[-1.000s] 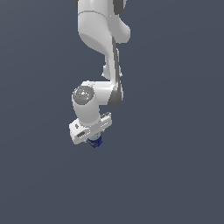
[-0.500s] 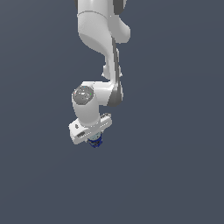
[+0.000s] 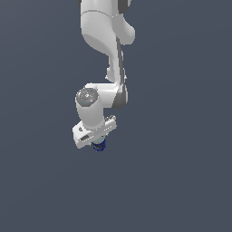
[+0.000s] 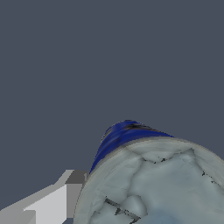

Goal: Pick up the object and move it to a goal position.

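The can (image 3: 98,145) has a dark blue label and shows as a small blue patch under the white hand in the exterior view. My gripper (image 3: 97,143) is shut on it and holds it in the air, mostly hiding it. In the wrist view the can (image 4: 144,175) fills the lower right of the frame close up: its silvery-grey round top faces the camera and the blue label curves away behind it. One grey-white finger (image 4: 57,199) presses against the can's side. The other finger is out of view.
The white arm (image 3: 106,54) comes down from the top of the exterior view. Around it there is only a plain dark grey background, with no other objects or edges in sight.
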`<state>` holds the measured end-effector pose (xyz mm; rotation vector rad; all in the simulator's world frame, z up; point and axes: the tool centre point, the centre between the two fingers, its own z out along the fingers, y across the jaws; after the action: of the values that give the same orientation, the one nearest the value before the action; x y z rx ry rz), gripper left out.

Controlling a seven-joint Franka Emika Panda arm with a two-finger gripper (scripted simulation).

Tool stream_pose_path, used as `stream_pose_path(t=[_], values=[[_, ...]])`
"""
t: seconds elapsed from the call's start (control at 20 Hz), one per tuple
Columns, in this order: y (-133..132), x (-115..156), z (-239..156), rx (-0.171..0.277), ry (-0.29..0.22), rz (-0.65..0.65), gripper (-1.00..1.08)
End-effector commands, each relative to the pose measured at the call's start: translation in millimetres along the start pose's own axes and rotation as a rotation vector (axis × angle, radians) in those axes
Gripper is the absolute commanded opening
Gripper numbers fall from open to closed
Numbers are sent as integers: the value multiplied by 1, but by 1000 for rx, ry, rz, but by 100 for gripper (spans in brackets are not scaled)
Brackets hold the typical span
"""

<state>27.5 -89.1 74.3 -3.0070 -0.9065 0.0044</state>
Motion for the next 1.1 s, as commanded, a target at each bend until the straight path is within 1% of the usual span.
stream_pose_path(t=[0.0,0.3,0.8,1.05], values=[[-4,-2,-2,-2,2,-1,-100],[-24,-16,-7,-2,2,-1,-100],[-70,-47,-17,-2,2,-1,-100],[-85,-57,-21,-2,2,-1,-100]])
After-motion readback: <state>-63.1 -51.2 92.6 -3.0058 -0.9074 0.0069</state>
